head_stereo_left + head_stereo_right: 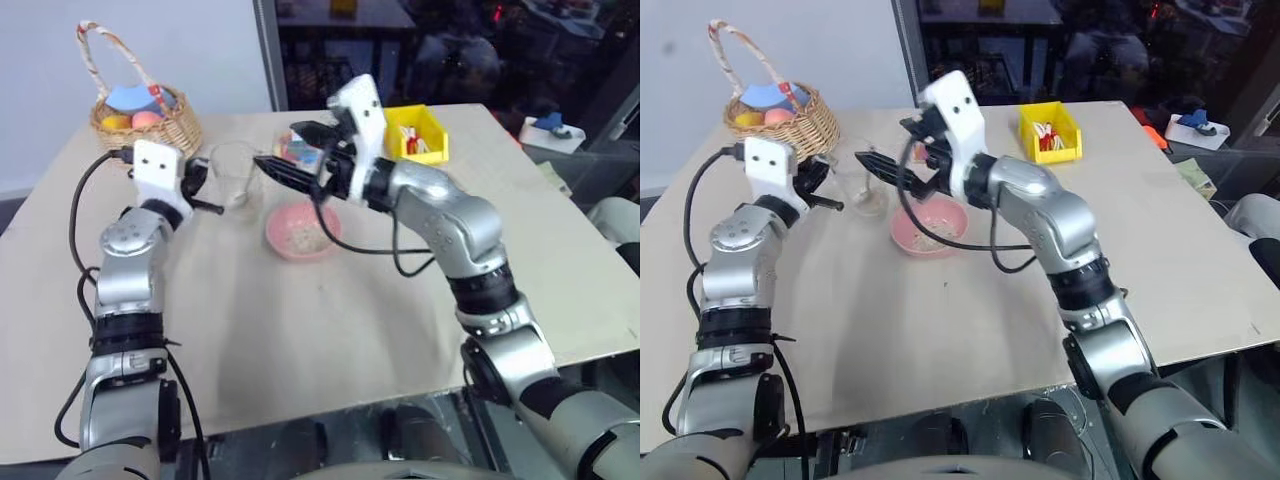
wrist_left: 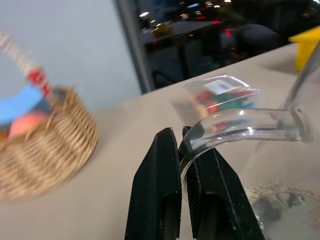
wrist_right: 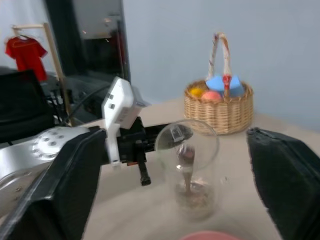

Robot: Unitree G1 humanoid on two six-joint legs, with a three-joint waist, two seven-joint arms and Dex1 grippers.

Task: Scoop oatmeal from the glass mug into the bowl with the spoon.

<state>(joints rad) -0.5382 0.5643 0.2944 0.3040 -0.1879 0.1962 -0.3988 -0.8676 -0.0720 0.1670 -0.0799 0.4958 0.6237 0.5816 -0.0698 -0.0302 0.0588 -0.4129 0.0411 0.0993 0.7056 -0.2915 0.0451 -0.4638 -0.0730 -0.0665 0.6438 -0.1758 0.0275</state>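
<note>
Toward the far left of the table (image 1: 300, 340), just in from the wicker basket (image 1: 150, 125) at that corner, the glass mug (image 1: 233, 175) is upright off the table, and I am moving it with my left gripper (image 2: 182, 165), its fingers pressed together on the clear handle. The spoon (image 3: 187, 167) is standing inside the mug, bowl end down in the thin layer of oatmeal (image 3: 192, 195) at the bottom and handle pointing up toward the rim. My right gripper (image 1: 295, 165) is just beside the mug on the side away from the basket, above the pink bowl (image 1: 300, 230), with its jaws spread wide and nothing between them. So the spoon handle is lying straight ahead of those open jaws, and the right arm has just let go of it and is drawing away. The bowl is sitting just nearer me than the mug, a few flakes showing inside. A clear box (image 2: 222, 95) of coloured pieces is lying behind the mug, and a yellow bin (image 1: 418, 133) farther toward the right edge; neither is in the way.
</note>
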